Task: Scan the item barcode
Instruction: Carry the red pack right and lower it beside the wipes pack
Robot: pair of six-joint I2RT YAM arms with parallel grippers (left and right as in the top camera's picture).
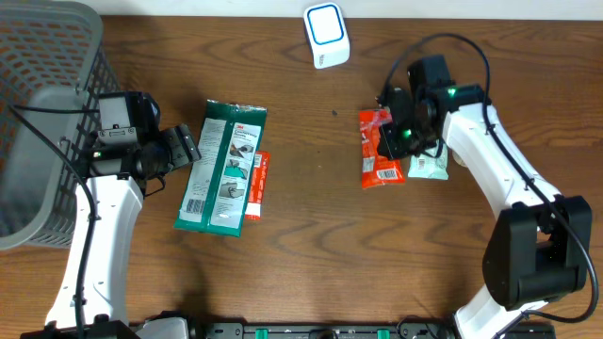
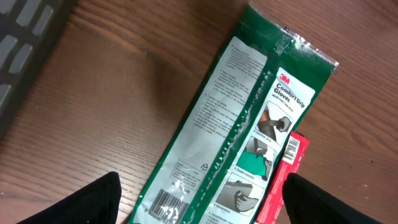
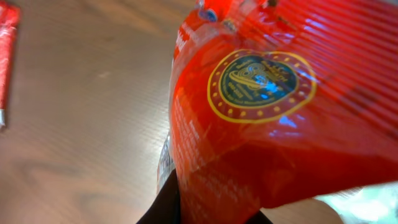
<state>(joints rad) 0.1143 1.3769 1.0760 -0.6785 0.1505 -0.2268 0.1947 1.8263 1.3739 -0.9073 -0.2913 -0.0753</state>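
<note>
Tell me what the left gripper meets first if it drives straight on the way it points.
Probably the green glove package, lying right ahead of the left gripper; height above it is unclear.

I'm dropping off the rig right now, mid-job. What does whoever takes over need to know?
Left gripper: open, holding nothing, at the edge of the green glove pack.
Right gripper: shut on the red packet, right of centre.
Scanner: at the table's far edge; the red packet is not in front of it.
A slim red stick lies against the glove pack; a pale pouch lies by the right gripper.
Done: red packet gripped.
Left: present its barcode to the scanner.
</note>
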